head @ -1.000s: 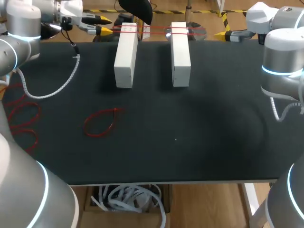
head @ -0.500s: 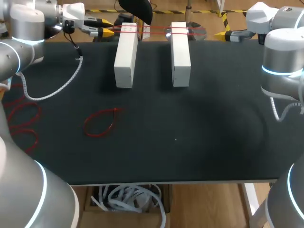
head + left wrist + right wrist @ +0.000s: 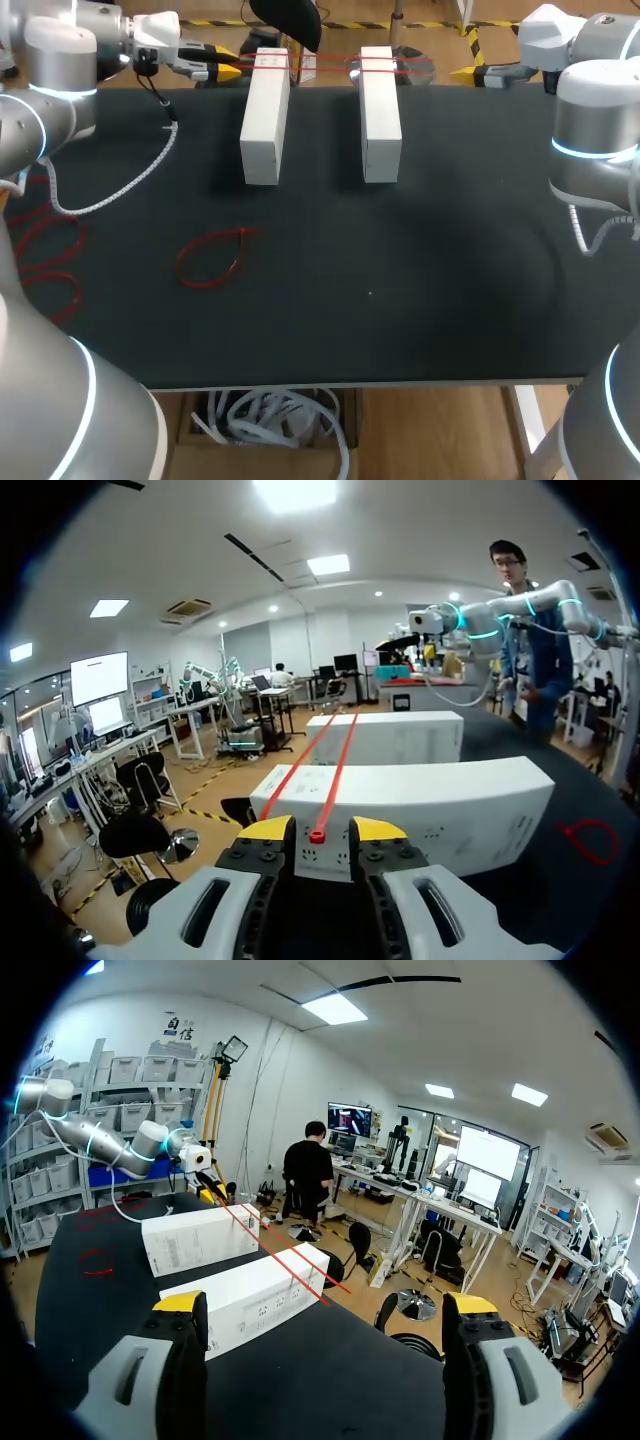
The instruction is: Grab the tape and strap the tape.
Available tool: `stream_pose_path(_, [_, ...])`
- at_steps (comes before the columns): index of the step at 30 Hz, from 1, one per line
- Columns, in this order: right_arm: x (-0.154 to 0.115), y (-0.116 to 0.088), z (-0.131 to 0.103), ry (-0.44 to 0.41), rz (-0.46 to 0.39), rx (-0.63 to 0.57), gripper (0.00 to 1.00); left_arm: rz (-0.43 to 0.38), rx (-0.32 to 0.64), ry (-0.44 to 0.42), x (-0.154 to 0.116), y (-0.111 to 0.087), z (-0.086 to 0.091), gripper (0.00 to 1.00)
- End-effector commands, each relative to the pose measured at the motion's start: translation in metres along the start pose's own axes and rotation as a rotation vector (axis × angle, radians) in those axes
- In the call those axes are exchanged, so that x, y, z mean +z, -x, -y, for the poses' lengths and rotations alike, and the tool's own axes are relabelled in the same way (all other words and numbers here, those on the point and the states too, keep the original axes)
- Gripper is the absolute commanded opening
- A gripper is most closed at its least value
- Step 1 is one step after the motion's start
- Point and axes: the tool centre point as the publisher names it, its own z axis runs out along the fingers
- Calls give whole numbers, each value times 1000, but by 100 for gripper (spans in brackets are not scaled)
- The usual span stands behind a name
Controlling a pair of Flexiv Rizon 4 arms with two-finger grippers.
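Where two white boxes stand, two red tape strands cross them.

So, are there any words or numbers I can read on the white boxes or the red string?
Long white cardboard box on the left: tiny grey print on its side, too small to read.
Long white cardboard box on the right: same tiny print, too small to read.
Thin red tape stretched across both boxes: no writing.

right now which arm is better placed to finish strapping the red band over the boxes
Left: the left gripper is still part open at the end of the red band stretched across the white boxes; the right gripper is open, holding nothing.
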Motion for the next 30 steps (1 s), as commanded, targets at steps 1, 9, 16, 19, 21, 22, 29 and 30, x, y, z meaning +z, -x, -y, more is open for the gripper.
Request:
stream_pose_path(1, [0, 0, 0, -1, -1, 0, 100, -256, -3, -11, 2, 7, -7, 26])
stream_pose_path(9, [0, 0, 0, -1, -1, 0, 100, -259, -12, -7, 0, 5, -10, 23])
stream_pose_path(16, [0, 0, 0, -1, -1, 0, 100, -253, -11, -8, -1, 4, -10, 18])
stream_pose_path(19, [0, 0, 0, -1, -1, 0, 100, -251, -13, -8, -1, 3, -10, 20])
stream_pose_path(21, [0, 0, 0, -1, -1, 0, 100, -251, -12, -8, -2, 2, -10, 20])
stream_pose_path(22, [0, 0, 0, -1, -1, 0, 100, -250, -12, -9, -2, 2, -10, 20])
stream_pose_path(29, [0, 0, 0, -1, -1, 0, 100, -248, -10, -13, -3, 0, -8, 13])
stream_pose_path(30, [0, 0, 0, -1, -1, 0, 100, -247, -10, -14, -3, 0, -7, 13])
